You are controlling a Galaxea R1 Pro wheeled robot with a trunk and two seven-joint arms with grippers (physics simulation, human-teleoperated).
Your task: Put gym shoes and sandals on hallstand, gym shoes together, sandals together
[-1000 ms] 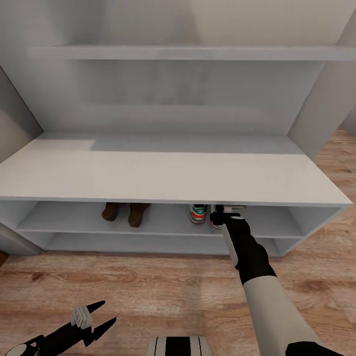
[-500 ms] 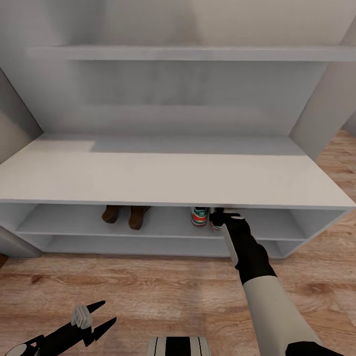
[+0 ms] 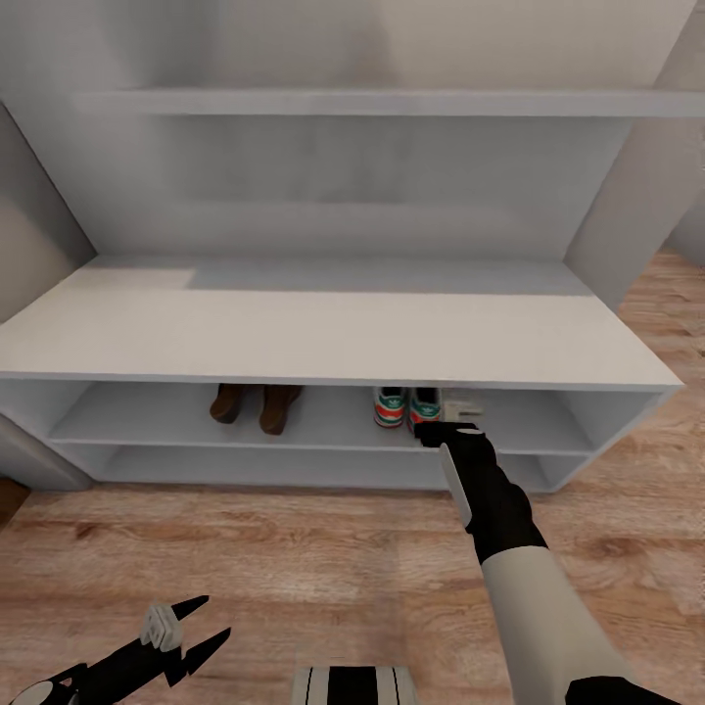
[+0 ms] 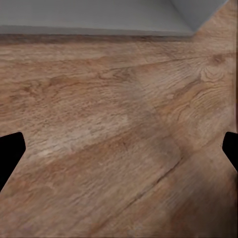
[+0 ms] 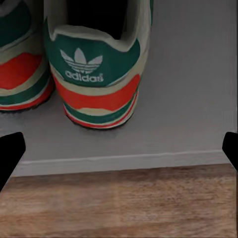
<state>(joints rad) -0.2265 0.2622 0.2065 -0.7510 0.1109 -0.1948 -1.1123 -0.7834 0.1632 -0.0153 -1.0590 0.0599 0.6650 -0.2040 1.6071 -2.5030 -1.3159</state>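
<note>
Both gym shoes (image 3: 407,406) now released.

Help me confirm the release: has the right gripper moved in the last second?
Yes. The right gripper has backed out toward the shelf's front edge, away from the right gym shoe it overlapped before.

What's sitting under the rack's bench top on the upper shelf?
Under the bench top, the sandals stand side by side toward the left, the gym shoes side by side toward the right, heels out. Their fronts are hidden under the top. The right claw is open in front of them.
</note>
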